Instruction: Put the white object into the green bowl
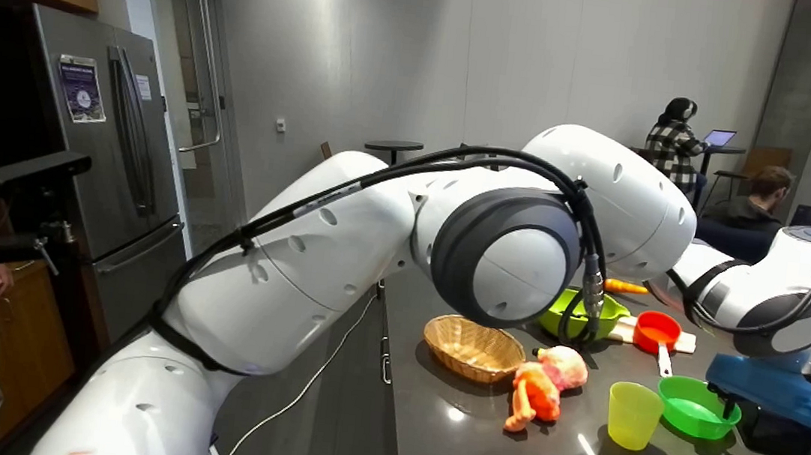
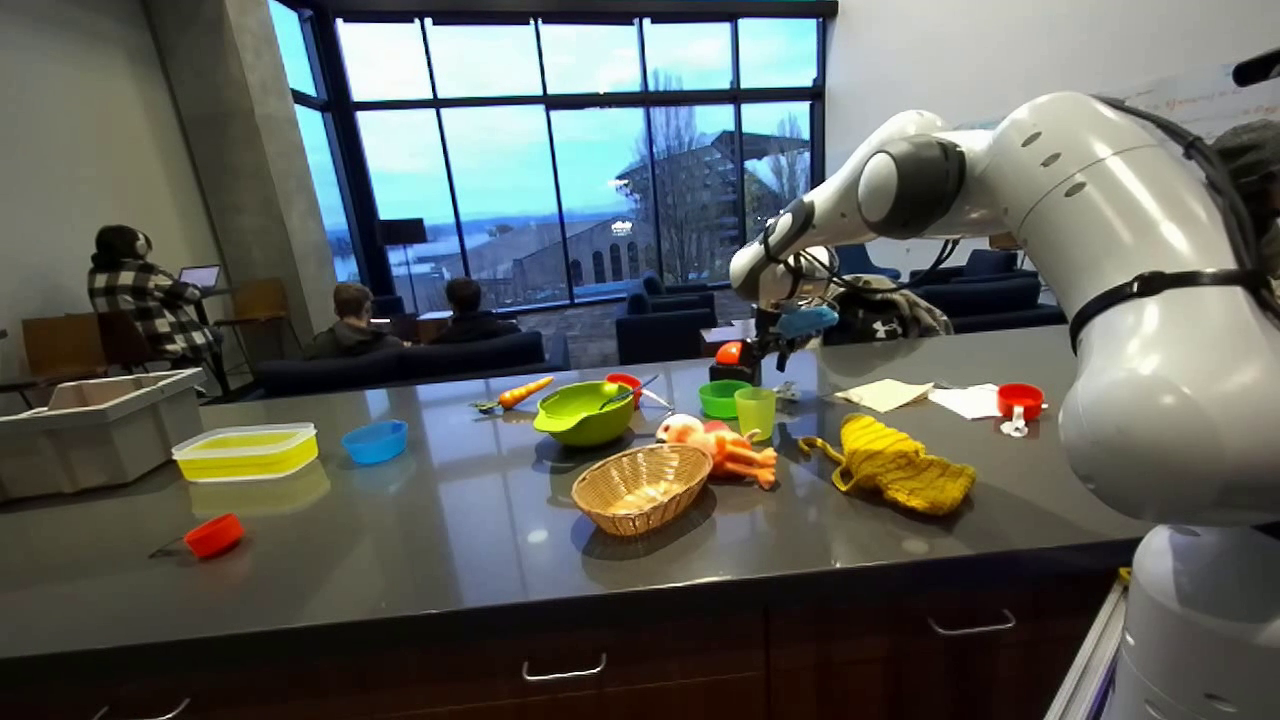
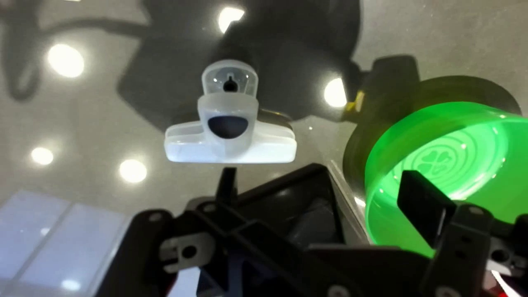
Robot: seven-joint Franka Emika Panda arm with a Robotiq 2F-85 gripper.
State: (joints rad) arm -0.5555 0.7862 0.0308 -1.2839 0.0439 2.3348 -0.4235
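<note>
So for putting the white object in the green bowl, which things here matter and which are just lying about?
For the job:
white clip, probably the object meant
small green bowl, probably the one meant

Just lying about, among others:
lime bowl, unless that's the target
basket
toy
yellow cup
carrot
yellow knitting
blue bowl
yellow tub

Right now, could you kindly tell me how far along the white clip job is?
Done: nothing yet; the white clip lies on the counter, outside the green bowl. In hand: nothing; the claw stands open. Remaining: grasping the clip and placing it in that bowl.
</note>
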